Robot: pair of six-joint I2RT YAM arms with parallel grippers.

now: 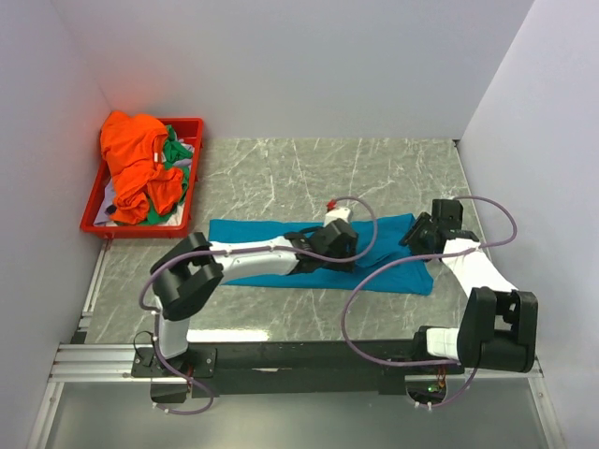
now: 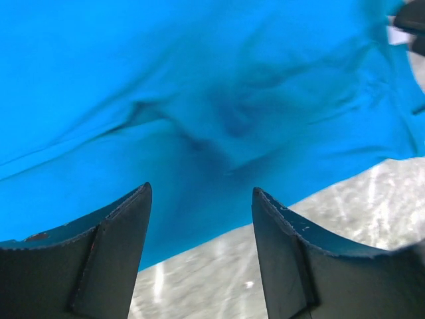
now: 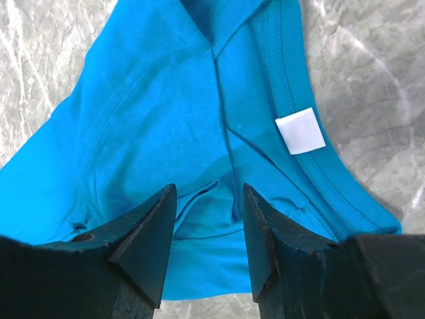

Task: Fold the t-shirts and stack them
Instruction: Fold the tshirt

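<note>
A teal-blue t-shirt [image 1: 253, 238] lies flattened in a long strip across the middle of the table. My left gripper [image 1: 351, 245] is open and empty, low over the shirt's near edge [image 2: 219, 106], with bare table showing between its fingers [image 2: 123, 232]. My right gripper [image 1: 414, 234] is open and empty over the shirt's right end [image 3: 153, 119], next to the collar and its white label [image 3: 300, 130]. The orange t-shirt [image 1: 136, 159] and the green t-shirt [image 1: 175, 152] lie crumpled in the red tray [image 1: 195, 178].
The red tray stands at the back left of the grey marble table [image 1: 299, 173]. White walls [image 1: 524, 122] close in the left, back and right sides. Cables loop from both arms over the shirt's right part.
</note>
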